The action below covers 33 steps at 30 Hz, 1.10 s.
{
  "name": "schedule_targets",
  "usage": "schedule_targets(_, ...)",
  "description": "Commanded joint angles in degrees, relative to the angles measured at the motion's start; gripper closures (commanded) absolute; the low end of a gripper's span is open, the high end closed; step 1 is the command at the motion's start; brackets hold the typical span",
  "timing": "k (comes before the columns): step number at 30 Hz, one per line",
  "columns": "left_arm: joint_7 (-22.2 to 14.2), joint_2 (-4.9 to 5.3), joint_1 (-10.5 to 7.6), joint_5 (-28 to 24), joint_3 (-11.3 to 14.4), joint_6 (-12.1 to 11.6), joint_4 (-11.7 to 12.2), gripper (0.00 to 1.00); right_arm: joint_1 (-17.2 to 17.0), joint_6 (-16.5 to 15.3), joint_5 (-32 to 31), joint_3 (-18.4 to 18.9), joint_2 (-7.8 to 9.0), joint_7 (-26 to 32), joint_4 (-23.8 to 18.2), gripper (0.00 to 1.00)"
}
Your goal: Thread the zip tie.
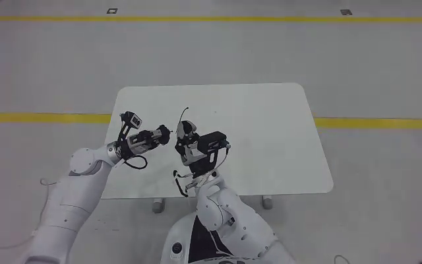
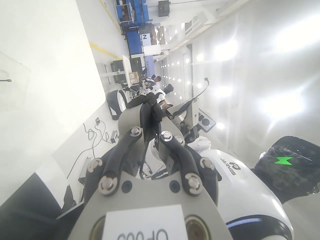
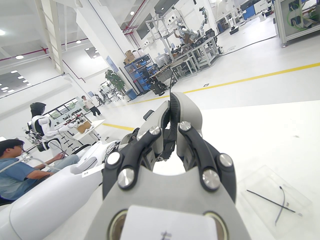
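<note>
Clamping the zip tie (image 3: 170, 86) upright above the table (image 1: 264, 119) in the right gripper (image 3: 172, 101), with the left gripper (image 2: 152, 106) alongside, fingers (image 2: 130, 119) pressed together on what cannot be told, likely to align its ends for threading.

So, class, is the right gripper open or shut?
Shut. The right gripper clamps the zip tie: its fingers press together, with the thin black tie sticking out past them.

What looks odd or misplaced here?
Nothing is spilled or broken. The zip tie pokes out from the shut jaws of the right gripper, and two spare ties lie crossed on a clear tray.
</note>
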Motion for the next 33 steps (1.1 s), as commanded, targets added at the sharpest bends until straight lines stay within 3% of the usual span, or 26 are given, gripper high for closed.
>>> schedule_targets(1, 0.00, 0.00, 0.00, 0.00, 0.00, 0.00, 0.00, 1.00, 0.00, 0.00, 0.00, 0.00, 0.00, 0.00, 0.00, 1.00)
schedule_targets(15, 0.00, 0.00, 0.00, 0.00, 0.00, 0.00, 0.00, 1.00, 0.49, -0.34, -2.39, 0.24, 0.14, -0.69, 0.60, 1.00)
schedule_targets(27, 0.00, 0.00, 0.00, 0.00, 0.00, 0.00, 0.00, 1.00, 5.57, -0.52, -4.47, -1.96, -1.31, -5.40, 9.61, 1.00)
schedule_targets(33, 0.00, 0.00, 0.00, 0.00, 0.00, 0.00, 0.00, 1.00, 6.05, -0.47, -5.07, -2.08, -1.42, -6.48, 9.87, 1.00)
